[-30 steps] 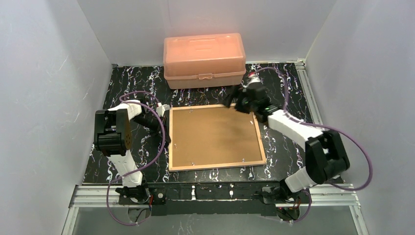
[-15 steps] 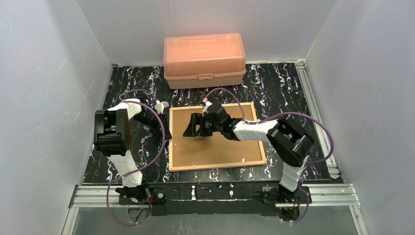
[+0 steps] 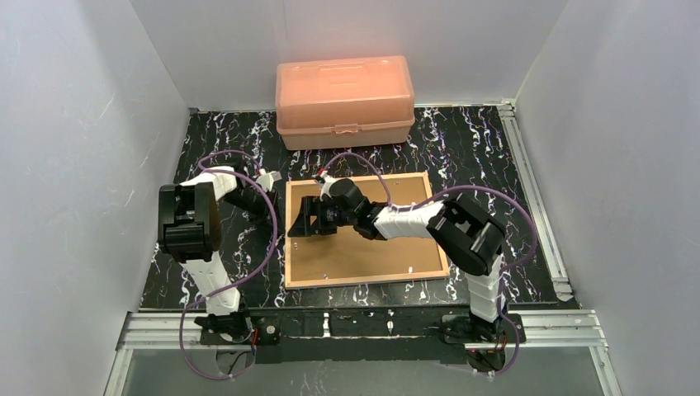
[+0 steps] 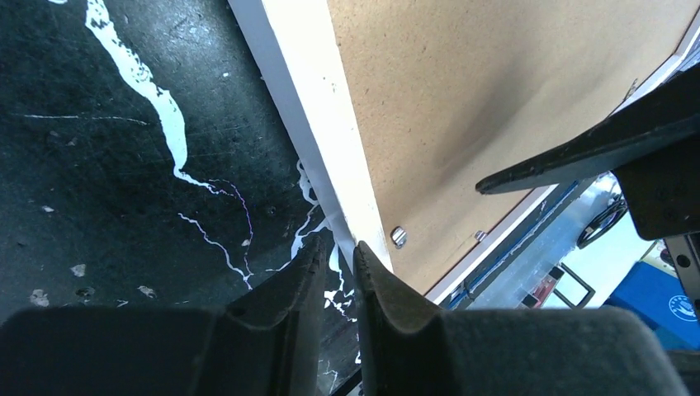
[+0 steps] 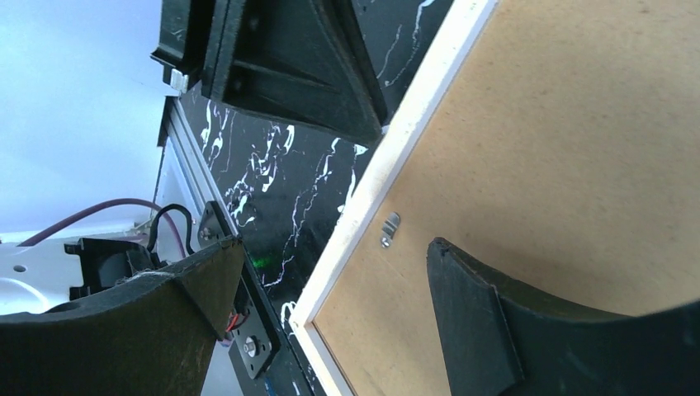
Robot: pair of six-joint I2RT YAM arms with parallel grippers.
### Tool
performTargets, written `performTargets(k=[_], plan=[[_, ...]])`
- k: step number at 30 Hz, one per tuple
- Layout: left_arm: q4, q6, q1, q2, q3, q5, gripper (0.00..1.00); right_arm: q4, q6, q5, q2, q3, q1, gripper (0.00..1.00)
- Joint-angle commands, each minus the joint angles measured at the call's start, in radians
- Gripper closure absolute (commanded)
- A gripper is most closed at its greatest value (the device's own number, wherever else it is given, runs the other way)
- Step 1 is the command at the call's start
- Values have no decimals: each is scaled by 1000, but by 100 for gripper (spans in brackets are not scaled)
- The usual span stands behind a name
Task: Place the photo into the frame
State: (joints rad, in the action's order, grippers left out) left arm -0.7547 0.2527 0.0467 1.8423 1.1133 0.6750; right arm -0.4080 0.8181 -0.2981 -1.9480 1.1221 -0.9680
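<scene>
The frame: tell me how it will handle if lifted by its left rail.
Probably stiff: the frame has straight wood rails and a flat backing board. Likely light, being thin. Lying flat on the table, it should slide, not tip; small clips may hold the board.

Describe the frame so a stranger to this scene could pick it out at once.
Start at the black marbled table with the orange plastic box at its far edge. Just in front of that box lies the frame, flat and back-up. Thin pale rails around a brown backing board mark it out from the bulky box.
</scene>
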Motion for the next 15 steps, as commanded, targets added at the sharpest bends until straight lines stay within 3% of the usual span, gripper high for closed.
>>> performTargets(k=[1, 15], plan=[[-5, -9, 4, 15, 2, 21, 83, -54, 17, -24, -42, 56, -16, 11], [-3, -22, 4, 51, 22, 23, 89, -97, 60, -66, -114, 84, -48, 11]])
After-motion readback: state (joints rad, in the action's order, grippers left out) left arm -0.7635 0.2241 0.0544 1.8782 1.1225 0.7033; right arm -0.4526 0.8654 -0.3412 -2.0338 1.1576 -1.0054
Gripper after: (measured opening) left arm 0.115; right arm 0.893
